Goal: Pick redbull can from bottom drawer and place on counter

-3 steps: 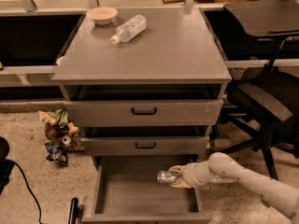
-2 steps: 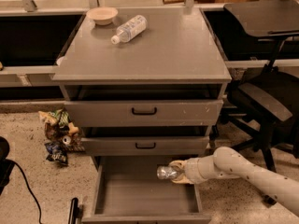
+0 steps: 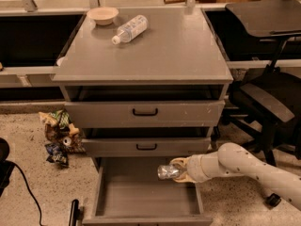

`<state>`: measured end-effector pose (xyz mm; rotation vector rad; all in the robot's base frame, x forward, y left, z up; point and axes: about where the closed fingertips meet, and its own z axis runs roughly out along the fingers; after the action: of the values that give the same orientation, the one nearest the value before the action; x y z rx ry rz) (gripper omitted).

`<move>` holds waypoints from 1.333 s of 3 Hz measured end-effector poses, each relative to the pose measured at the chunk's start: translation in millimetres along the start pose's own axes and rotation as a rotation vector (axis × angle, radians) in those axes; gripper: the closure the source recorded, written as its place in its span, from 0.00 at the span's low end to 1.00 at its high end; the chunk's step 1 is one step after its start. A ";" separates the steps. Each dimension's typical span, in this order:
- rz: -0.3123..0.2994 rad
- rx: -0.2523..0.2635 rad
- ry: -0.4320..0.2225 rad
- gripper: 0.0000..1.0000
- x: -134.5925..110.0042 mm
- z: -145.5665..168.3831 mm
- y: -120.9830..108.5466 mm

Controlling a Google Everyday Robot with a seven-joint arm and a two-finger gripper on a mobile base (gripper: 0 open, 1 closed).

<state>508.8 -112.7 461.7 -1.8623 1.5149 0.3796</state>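
The bottom drawer [image 3: 141,197] is pulled open at the foot of the grey cabinet, its flat floor bare. My gripper [image 3: 178,170] reaches in from the right on a white arm and is shut on the redbull can [image 3: 165,171], a small shiny silvery can held on its side above the right part of the drawer, just below the middle drawer's front. The counter [image 3: 160,51] is the broad grey top of the cabinet, well above the gripper.
On the counter's back left lie a clear plastic bottle [image 3: 129,29] and a beige bowl [image 3: 102,15]. Two upper drawers with black handles [image 3: 145,112] stand slightly open. A black office chair [image 3: 268,98] is at the right. Snack bags [image 3: 59,135] litter the floor at left.
The gripper has lifted the can up out of the bottom drawer, nearer the middle drawer's front.
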 end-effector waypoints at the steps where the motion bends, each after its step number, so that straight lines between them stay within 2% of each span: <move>1: -0.019 -0.017 -0.043 1.00 -10.0 -7.1 -6.6; 2: -0.091 -0.043 -0.092 1.00 -56.1 -54.4 -24.2; 3: -0.168 -0.055 -0.059 1.00 -105.7 -110.5 -43.0; 4: -0.230 -0.045 0.002 1.00 -146.6 -155.2 -55.9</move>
<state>490.7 -104.6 681.5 -2.0464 1.2848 0.3062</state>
